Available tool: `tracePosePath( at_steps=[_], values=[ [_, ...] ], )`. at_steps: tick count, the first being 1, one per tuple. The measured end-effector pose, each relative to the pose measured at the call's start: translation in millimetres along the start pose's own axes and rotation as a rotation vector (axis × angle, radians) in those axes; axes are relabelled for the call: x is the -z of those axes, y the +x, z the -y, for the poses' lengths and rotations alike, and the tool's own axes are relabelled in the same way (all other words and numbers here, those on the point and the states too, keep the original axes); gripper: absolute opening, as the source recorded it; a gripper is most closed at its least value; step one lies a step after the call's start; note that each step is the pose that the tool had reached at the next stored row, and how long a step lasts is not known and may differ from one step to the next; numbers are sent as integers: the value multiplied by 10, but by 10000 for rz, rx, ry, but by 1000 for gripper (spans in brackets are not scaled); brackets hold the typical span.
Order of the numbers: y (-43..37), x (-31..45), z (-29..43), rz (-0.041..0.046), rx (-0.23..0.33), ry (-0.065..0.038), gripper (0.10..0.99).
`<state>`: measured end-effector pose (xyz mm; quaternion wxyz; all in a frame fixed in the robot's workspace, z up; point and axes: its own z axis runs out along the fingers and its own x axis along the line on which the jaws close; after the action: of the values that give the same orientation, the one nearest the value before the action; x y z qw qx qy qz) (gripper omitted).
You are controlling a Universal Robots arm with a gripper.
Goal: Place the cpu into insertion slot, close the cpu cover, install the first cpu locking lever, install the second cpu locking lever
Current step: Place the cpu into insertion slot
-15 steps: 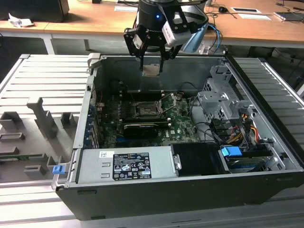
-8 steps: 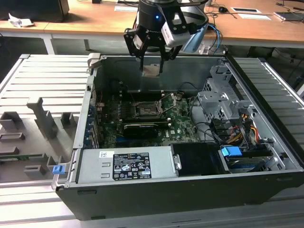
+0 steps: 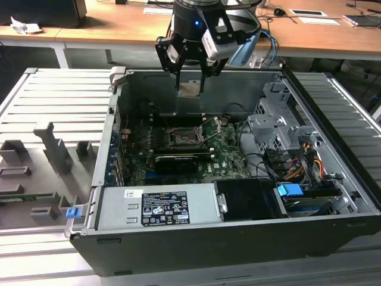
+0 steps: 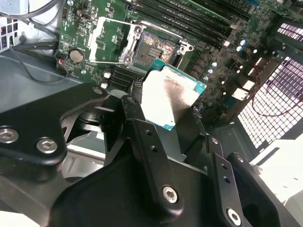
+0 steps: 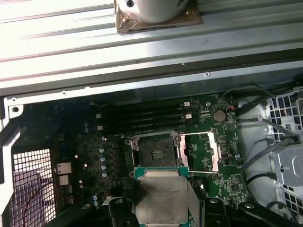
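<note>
Holding the cpu (image 3: 190,89) high over the open case

Clenched with the jaws on the cpu, pinching it by two opposite edges, with its dull silver top bare between them in both wrist views. Hanging in the air near the upper rim of the computer case (image 3: 238,244), well above the green motherboard (image 3: 229,158). Below, apart from the chip: the insertion slot (image 5: 158,152), uncovered and unfilled, with dark contacts showing inside its metal rim. Just beside the slot, on the exterior view's right: the cpu cover (image 5: 215,152), swung back off the socket, with green board seen through its window. Near the slot, long black memory slots (image 5: 142,116). Nearer the exterior view's front, a black expansion card (image 3: 175,161), then a grey power supply (image 3: 158,205) with a white label. Under the case, a ribbed metal worktop (image 3: 59,95)
</note>
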<state>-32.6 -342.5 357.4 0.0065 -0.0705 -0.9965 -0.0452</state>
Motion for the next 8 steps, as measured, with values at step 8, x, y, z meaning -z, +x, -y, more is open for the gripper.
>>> tracePosePath(
  at_steps=[8],
  values=[
    [0,-7,1,91,-1009,-19,529]
  ],
)
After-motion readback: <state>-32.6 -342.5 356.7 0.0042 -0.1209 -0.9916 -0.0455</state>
